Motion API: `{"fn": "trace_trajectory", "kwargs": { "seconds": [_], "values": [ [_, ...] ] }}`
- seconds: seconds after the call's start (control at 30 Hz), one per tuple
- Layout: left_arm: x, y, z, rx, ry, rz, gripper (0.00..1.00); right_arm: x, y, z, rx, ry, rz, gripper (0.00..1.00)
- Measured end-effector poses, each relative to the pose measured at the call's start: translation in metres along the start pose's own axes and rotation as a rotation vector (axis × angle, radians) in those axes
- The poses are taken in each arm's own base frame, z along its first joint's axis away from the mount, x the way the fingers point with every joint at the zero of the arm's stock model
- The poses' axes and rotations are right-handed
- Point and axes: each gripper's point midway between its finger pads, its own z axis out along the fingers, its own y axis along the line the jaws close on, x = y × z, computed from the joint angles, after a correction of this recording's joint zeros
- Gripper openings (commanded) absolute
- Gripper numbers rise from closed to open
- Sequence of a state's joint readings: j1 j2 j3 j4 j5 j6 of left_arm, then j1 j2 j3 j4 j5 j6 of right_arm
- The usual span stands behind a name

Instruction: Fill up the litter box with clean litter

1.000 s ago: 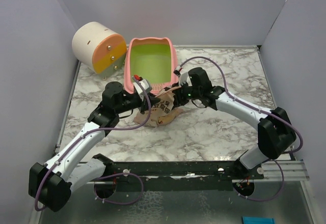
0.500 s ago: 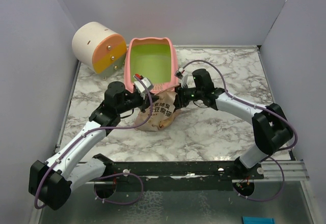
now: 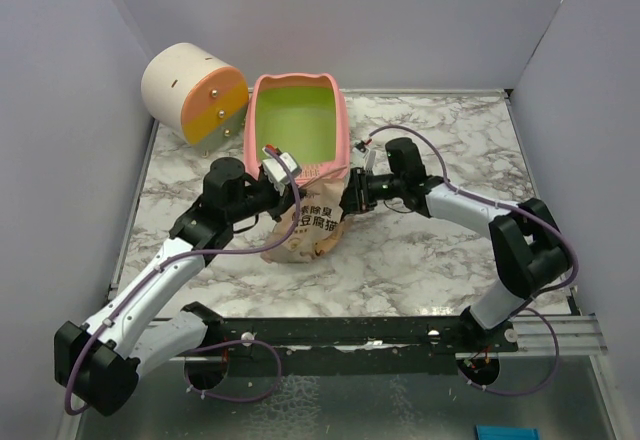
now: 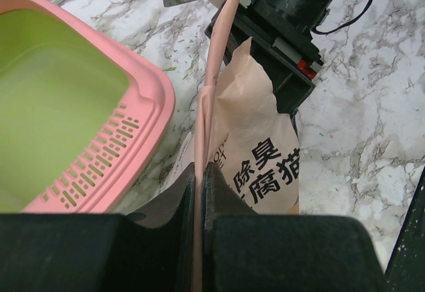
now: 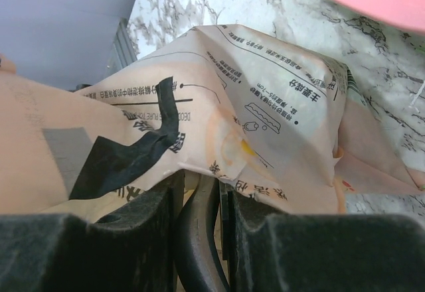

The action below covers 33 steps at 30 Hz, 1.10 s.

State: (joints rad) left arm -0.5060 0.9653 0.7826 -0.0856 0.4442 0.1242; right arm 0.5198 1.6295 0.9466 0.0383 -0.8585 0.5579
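Observation:
The litter box [image 3: 343, 125], pink with a lime-green inside, stands at the back centre; its slotted ledge [image 4: 99, 162] faces the arms. No clean litter is in view. A tan printed pouch [image 3: 308, 228] stands upright just in front of the box, stretched between both grippers. My left gripper [image 4: 199, 172] is shut on the pouch's [image 4: 259, 152] pink top edge. At the other end of that edge, my right gripper [image 5: 199, 189] is shut on the pouch [image 5: 252, 106], with a dark curved strip between its pads. In the top view, the left gripper [image 3: 288, 192] and right gripper [image 3: 350, 195] flank the pouch top.
A cream-and-orange cylinder [image 3: 195, 92] lies at the back left, next to the box. Grey walls close in the marble table [image 3: 450, 140] on three sides. A black rail [image 3: 340, 335] runs along the near edge between the arm bases.
The pouch lay crumpled between the grippers; now it hangs upright and taut. The left jaws have closed fully on its top edge. The right gripper has turned almost in place.

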Motion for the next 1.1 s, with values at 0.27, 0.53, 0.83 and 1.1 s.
{"fn": "trace_trajectory", "kwargs": {
  "seconds": [0.27, 0.53, 0.83, 1.1],
  "values": [
    [-0.017, 0.002, -0.003, 0.011, 0.013, 0.036, 0.0, -0.008, 0.003, 0.003, -0.051, -0.038, 0.081, 0.01],
    [-0.025, 0.006, -0.008, 0.01, 0.038, 0.118, 0.0, -0.02, 0.009, -0.003, -0.11, -0.09, 0.135, 0.01],
    [-0.026, 0.011, -0.012, -0.016, 0.043, 0.169, 0.0, -0.035, 0.009, -0.025, -0.138, -0.121, 0.167, 0.01],
    [-0.027, 0.006, -0.022, -0.022, 0.016, 0.176, 0.0, -0.053, 0.013, -0.058, -0.125, -0.19, 0.147, 0.01]
  ]
}}
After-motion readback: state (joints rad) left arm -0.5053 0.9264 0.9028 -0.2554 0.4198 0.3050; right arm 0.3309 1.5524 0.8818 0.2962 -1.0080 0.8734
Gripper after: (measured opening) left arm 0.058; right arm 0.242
